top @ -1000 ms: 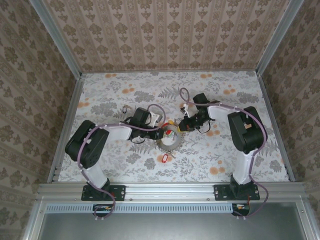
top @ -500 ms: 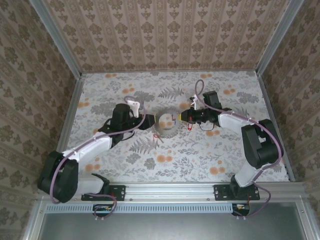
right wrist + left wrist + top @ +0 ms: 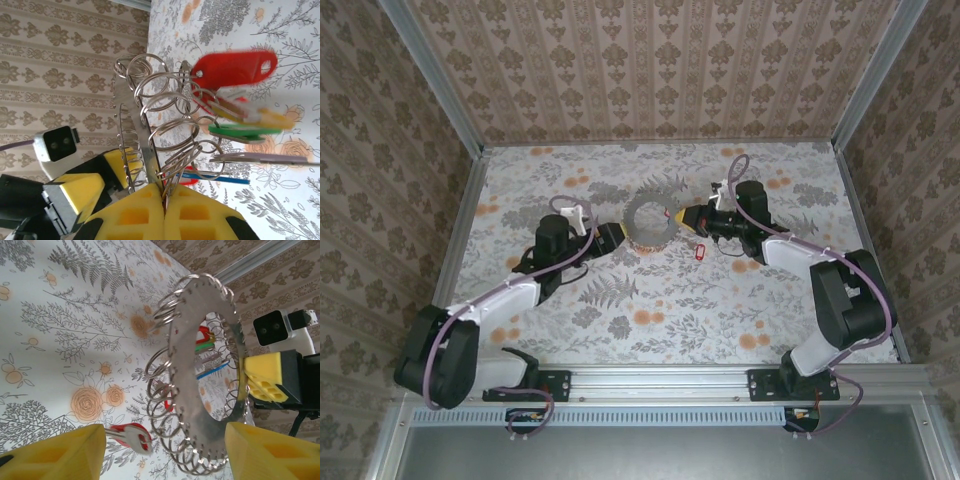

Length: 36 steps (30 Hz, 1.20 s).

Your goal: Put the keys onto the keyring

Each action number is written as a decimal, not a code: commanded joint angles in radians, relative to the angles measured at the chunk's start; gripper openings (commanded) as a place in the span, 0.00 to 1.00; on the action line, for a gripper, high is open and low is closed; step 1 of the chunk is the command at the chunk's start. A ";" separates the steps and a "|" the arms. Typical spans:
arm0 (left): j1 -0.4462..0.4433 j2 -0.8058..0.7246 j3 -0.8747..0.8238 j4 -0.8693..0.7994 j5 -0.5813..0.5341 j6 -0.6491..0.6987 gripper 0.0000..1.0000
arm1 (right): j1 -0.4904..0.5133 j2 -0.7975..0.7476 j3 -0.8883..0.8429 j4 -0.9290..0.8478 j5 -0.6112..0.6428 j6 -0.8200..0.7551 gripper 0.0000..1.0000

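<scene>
Underneath, a floral-print table [image 3: 720,320] meets brown damask-papered walls [image 3: 650,70].

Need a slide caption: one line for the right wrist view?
Right claw shut on the keyring's rim, red-tagged key dangling, left claw open nearby.

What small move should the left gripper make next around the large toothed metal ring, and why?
Probably close the left gripper on the near rim of the large toothed metal ring. The right gripper is shut on the edge of the large toothed metal ring, holding it upright, so the left one can grip it too.
</scene>
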 commanded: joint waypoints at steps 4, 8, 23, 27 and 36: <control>0.028 0.119 0.065 0.233 0.103 -0.122 0.65 | 0.008 -0.052 0.033 0.055 -0.037 0.041 0.00; 0.027 0.178 0.077 0.359 0.139 -0.177 0.61 | 0.016 -0.056 0.041 0.049 -0.040 0.041 0.00; 0.043 0.149 0.130 0.355 0.233 -0.148 0.00 | 0.029 -0.154 0.005 0.012 0.006 -0.078 0.08; 0.069 0.088 0.178 0.252 0.317 -0.067 0.00 | 0.027 -0.273 -0.016 -0.140 0.118 -0.245 0.26; 0.104 -0.021 0.472 -0.405 0.540 0.360 0.00 | 0.032 -0.617 -0.233 -0.081 0.356 -0.736 0.44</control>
